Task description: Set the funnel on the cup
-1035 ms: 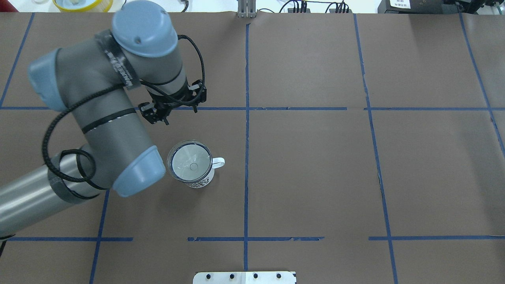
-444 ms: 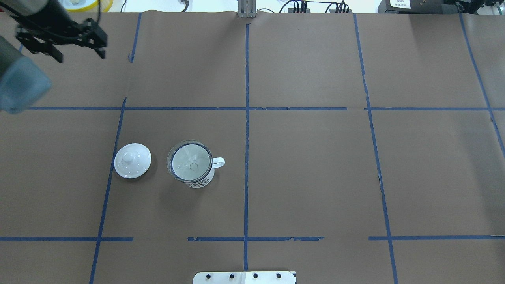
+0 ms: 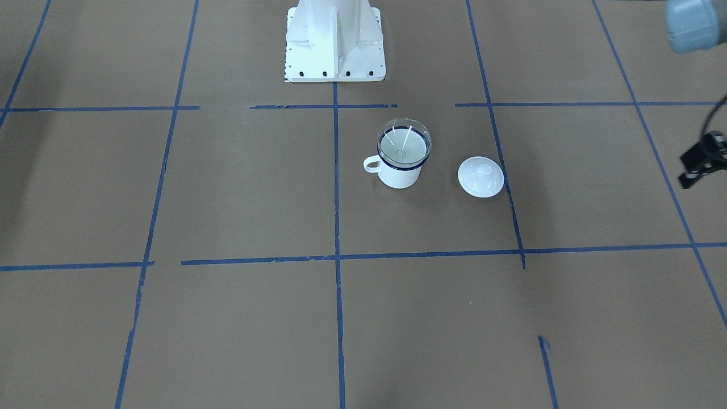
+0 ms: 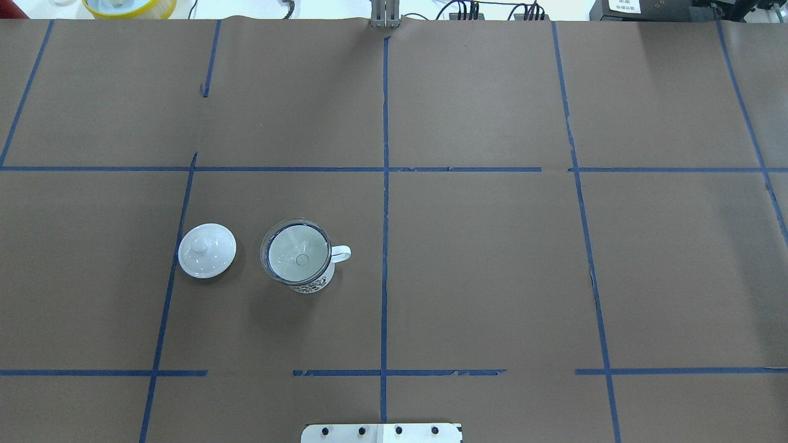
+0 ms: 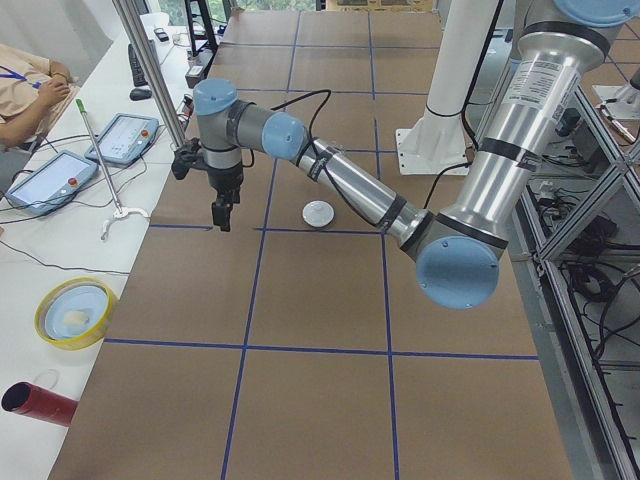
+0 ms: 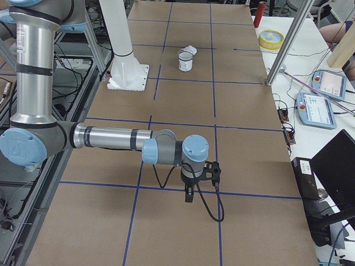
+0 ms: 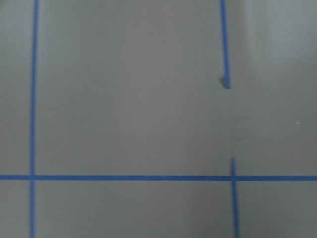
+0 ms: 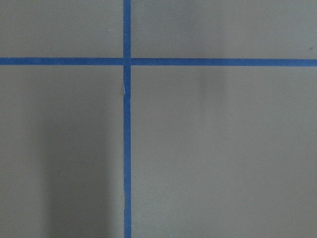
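Note:
The clear funnel (image 4: 294, 251) sits in the mouth of the white mug with the dark blue rim (image 4: 315, 280), spout down, at the table's left middle. Both also show in the front view, funnel (image 3: 404, 143) on cup (image 3: 399, 175), and far off in the right view (image 6: 185, 60). My left gripper (image 5: 221, 212) hangs over the table's far left end, well away from the cup. Only part of it shows at the front view's right edge (image 3: 700, 166), and it is open. My right gripper (image 6: 189, 195) hangs over the table's right end; it is open. Both wrist views show only brown paper and blue tape.
A round white knobbed lid (image 4: 207, 250) lies just left of the cup. The robot's white base (image 3: 335, 45) stands at the near middle edge. A yellow bowl (image 5: 73, 312) and a red cylinder (image 5: 35, 399) lie beyond the table's far edge, at the left.
My left arm has swung away from beside the cup to the far left and out of the overhead view, uncovering the white lid. Funnel and cup have not moved.

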Controlling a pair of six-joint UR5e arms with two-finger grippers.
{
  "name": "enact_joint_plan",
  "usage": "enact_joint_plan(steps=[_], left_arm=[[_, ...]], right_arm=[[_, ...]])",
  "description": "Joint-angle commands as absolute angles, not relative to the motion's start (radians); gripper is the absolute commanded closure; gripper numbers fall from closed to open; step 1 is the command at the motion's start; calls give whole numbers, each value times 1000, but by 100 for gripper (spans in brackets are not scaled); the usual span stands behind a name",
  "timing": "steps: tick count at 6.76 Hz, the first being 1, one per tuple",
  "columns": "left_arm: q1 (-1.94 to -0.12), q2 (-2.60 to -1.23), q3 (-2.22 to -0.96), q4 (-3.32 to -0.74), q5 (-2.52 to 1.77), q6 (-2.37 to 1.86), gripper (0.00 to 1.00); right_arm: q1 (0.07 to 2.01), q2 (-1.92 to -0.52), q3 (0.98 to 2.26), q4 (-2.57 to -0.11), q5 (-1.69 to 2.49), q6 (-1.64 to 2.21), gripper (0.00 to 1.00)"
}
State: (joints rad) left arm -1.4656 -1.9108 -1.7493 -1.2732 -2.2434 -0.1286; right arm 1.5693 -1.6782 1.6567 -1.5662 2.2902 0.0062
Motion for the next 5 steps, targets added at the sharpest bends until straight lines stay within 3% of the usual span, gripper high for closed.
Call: enact_joint_plan(steps=[1,3,5], left_arm=[[-1597,-1872,-1512,-1340,-2246,118,0],[-1656,-1760,-1430,-1596,-2246,114,0],[-1686,-1755,-1433,-1605,-2249,118,0]], right_arm=[[1569,-1678,1657,-1566,2290,6,0],[1569,-1678,1657,-1566,2290,6,0],[1569,-1678,1657,-1566,2290,6,0]])
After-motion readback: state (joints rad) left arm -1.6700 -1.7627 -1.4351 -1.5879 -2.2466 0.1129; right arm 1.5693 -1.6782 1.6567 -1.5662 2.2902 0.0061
